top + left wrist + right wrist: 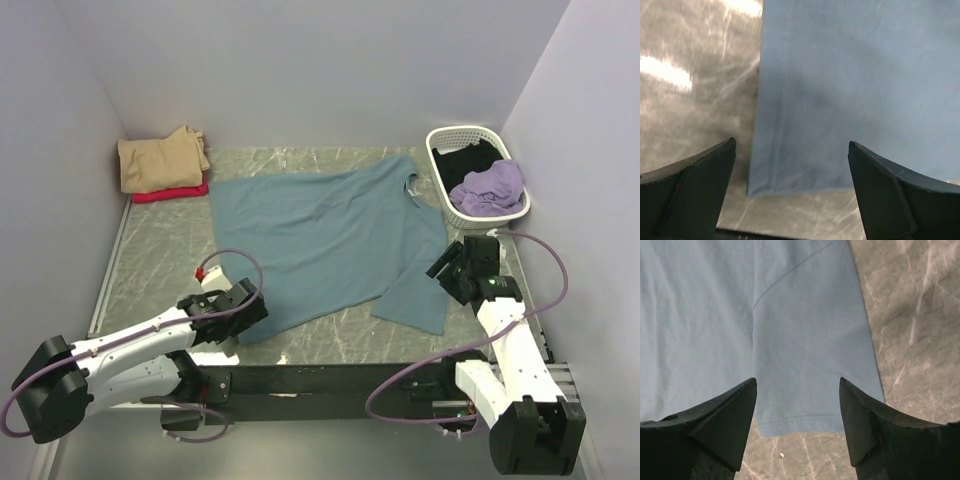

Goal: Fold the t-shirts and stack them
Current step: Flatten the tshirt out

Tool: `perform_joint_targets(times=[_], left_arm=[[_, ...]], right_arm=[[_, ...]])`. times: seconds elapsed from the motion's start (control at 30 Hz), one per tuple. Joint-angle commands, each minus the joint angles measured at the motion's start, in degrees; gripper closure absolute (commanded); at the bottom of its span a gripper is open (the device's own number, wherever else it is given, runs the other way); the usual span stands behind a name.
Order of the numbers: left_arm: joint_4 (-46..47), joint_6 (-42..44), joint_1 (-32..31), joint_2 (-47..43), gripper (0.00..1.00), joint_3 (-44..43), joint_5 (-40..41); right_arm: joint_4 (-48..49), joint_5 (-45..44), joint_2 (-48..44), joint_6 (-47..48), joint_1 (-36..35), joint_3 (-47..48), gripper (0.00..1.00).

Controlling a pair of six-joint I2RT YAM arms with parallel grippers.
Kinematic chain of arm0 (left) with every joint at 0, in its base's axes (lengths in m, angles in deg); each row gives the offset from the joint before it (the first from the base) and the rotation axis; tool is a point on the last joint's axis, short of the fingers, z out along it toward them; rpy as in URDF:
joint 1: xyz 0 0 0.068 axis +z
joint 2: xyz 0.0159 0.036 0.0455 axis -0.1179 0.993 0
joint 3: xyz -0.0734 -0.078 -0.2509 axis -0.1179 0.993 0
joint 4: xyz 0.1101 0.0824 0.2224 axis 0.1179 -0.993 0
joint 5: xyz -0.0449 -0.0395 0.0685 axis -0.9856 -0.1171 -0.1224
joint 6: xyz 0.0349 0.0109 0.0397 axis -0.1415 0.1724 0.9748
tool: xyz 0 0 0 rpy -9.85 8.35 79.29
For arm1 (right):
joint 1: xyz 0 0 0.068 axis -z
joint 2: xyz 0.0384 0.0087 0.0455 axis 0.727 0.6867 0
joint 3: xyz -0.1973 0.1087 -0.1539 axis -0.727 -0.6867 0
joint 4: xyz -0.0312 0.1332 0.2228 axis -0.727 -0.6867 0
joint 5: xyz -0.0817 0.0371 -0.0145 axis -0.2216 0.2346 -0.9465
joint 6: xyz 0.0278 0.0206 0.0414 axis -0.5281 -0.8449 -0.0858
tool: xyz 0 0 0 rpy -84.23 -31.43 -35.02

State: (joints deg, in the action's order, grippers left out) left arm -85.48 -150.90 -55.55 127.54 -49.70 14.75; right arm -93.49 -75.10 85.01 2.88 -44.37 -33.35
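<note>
A large teal-blue t-shirt lies spread flat on the marble table, neck toward the basket. My left gripper hovers open over its near-left hem corner, which lies between the fingers. My right gripper stands open above the near sleeve, whose hem edge lies between the fingertips. A folded tan t-shirt rests on a red one at the back left. Lilac and black t-shirts lie in the basket.
A white lattice-sided basket stands at the back right against the wall. Walls close in on the left, back and right. Bare marble shows between the folded stack and my left arm. The table's dark front rail runs between the arm bases.
</note>
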Motion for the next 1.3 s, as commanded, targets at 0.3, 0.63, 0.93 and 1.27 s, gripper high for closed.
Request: perform_joint_targets(times=[0.3, 0.63, 0.93, 1.27], left_arm=[[-3.4, -5.9, -6.7, -1.4, 0.01, -0.1, -6.1], [-2.2, -3.3, -6.7, -1.9, 0.00, 0.9, -6.6], [-1.6, -3.5, -6.7, -3.2, 0.01, 1.4, -5.2], [0.3, 0.2, -6.7, 2.2, 0.00, -2.6, -3.6]], right_arm=[[-6.5, -6.0, -6.2, -10.8, -1.4, -3.9, 0.31], [-17.2, -15.4, -11.7, -19.5, -9.6, -5.6, 0.27], [-14.9, -15.5, -9.6, -25.6, -14.6, -9.4, 0.21], [-13.6, -16.9, -5.2, -28.1, -14.5, -9.4, 0.20]])
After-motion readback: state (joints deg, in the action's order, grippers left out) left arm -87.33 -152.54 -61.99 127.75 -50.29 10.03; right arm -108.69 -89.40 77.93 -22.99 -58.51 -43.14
